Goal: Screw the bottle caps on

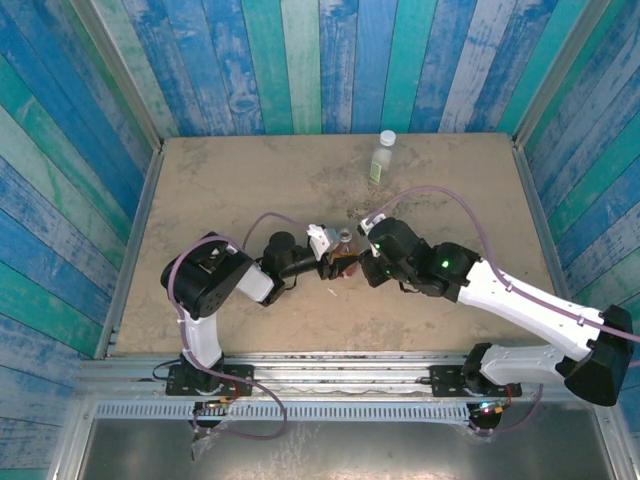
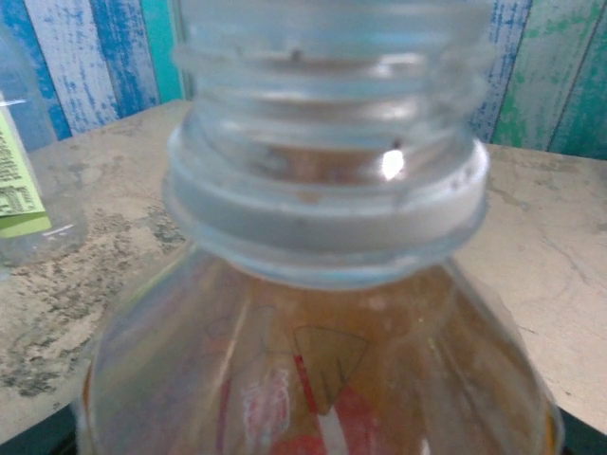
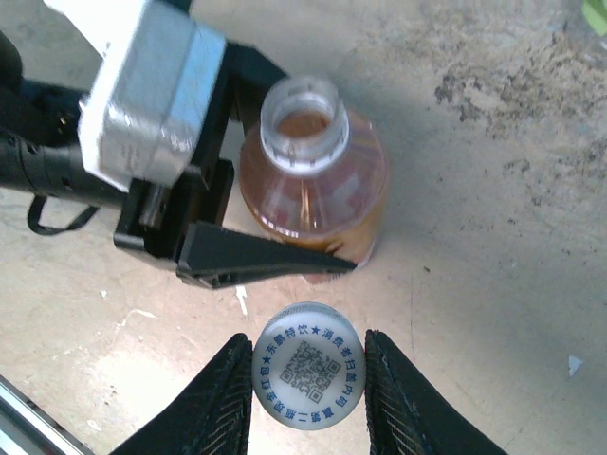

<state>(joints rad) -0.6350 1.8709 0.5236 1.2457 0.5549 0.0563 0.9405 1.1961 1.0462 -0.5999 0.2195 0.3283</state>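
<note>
Amber bottle (image 3: 313,180) braced on counter (image 1: 230,180); white cap (image 3: 308,379) held ready beside it.
Bottle is stood upright mid-counter, long axis vertical, open neck up. It is clamped at the body by the left fingers (image 3: 256,263), judged to stop it turning. Cap is pinched between narrowly set right fingers (image 3: 228,398), printed face up, not yet over the neck.

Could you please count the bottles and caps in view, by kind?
Bottles: 2, the amber bottle and the green-label bottle.
Caps: 2, the far cap on the green-label bottle and the held cap between the right jaws.
Total: 4.
</note>
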